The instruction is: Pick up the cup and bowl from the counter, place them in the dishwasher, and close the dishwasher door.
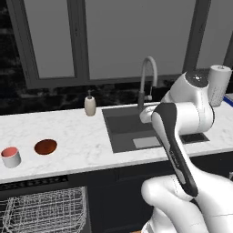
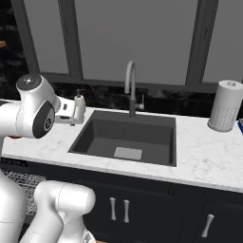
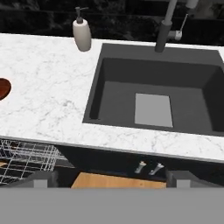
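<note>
Cup [image 1: 11, 156]: upright on the table [image 1: 82, 141], far at 9 o'clock in the left base view, close to the front edge; grey-white wall, pink-red inside. Nothing touching it.

Bowl [image 1: 45, 146]: reddish-brown, shallow, flat on the marble just at 3 o'clock of the cup, a small gap between the two. In the hand view a sliver of it shows at the 9 o'clock border.

Dishwasher [image 1: 45, 207]: open beneath that stretch of table. White wire rack [image 1: 50, 209] pulled forward, directly below cup and bowl; no dishes visible on the part in frame. Rack corner also shows at 8 o'clock in the hand view.

Soap dispenser [image 1: 90, 105]: beige, upright near the back wall, at roughly 1 o'clock from the bowl, just beside the rear corner of the sink [image 1: 129, 129].

Sink: dark basin set into the marble, a pale rectangle on its floor. Curved grey faucet [image 1: 146, 82] stands behind it.

Paper roll [image 2: 225, 106]: white, upright, on the table at 3 o'clock of the sink, well apart from cup and bowl.

Gripper [image 3: 111, 180]: hangs out in front of the table edge, level with the sink, looking back across it. Jaws apart, holding nothing; two dark tips at the bottom corners of the hand view, well separated.
</note>
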Robot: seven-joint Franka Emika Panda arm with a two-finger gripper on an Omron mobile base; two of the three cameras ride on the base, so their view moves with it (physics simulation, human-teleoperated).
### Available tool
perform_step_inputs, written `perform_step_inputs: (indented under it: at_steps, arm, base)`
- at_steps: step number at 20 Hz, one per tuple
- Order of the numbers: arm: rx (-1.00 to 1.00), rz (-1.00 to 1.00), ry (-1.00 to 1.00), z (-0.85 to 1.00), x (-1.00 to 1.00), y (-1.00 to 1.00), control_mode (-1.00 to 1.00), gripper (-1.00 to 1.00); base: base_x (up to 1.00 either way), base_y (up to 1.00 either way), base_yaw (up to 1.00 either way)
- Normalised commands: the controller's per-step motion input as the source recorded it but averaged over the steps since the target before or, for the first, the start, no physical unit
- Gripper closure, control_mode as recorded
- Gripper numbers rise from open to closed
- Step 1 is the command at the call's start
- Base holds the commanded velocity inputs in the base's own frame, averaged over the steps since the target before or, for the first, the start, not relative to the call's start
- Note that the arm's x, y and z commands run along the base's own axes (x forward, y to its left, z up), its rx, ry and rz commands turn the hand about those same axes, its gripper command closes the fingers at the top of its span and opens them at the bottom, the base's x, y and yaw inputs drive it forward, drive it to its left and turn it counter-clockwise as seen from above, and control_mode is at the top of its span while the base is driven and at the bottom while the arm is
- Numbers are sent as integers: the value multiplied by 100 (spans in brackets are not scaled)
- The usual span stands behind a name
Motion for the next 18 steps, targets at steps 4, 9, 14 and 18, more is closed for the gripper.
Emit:
perform_step_inputs:
  at_steps: [4, 9, 14, 18]
  arm:
    - [0, 0, 0, 0, 0, 0, 100, -100]
    - [0, 0, 0, 0, 0, 0, 100, -100]
    - [0, 0, 0, 0, 0, 0, 100, -100]
    - [0, 0, 0, 0, 0, 0, 100, -100]
  base:
    - [-1, -4, 15]
    - [-17, -24, 48]
    - [-25, -44, 86]
    - [-9, -35, 92]
